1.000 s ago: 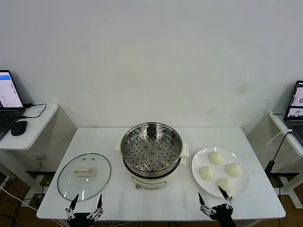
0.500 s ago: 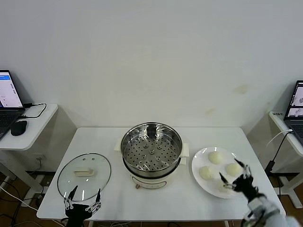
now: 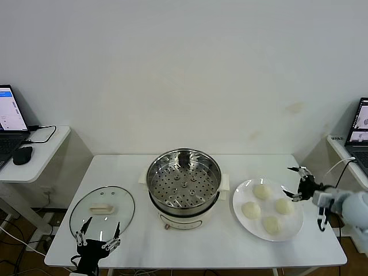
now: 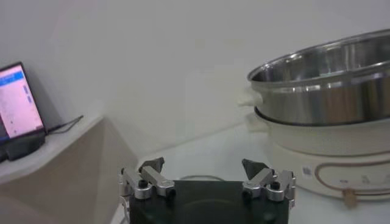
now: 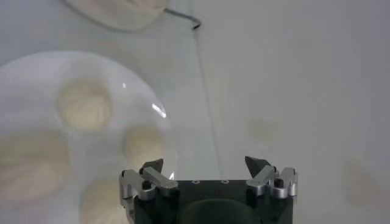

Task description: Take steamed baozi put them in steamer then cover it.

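Observation:
The steamer is a shiny steel pot with a perforated floor on a cream base, standing empty and uncovered at the table's middle. It also shows in the left wrist view. Four creamy baozi lie on a white plate to its right. In the right wrist view the baozi lie on the plate. My right gripper is open and empty, just off the plate's far right rim. It also shows in its wrist view. My left gripper is open and empty at the front edge. It also shows in its wrist view.
A glass lid with a cream handle lies flat on the table's left, just beyond my left gripper. Side desks with laptops stand at both sides of the table. A white cable hangs at the right.
My right gripper has left the front edge below the plate and moved up and away to the plate's far right side. My left gripper has shifted slightly left.

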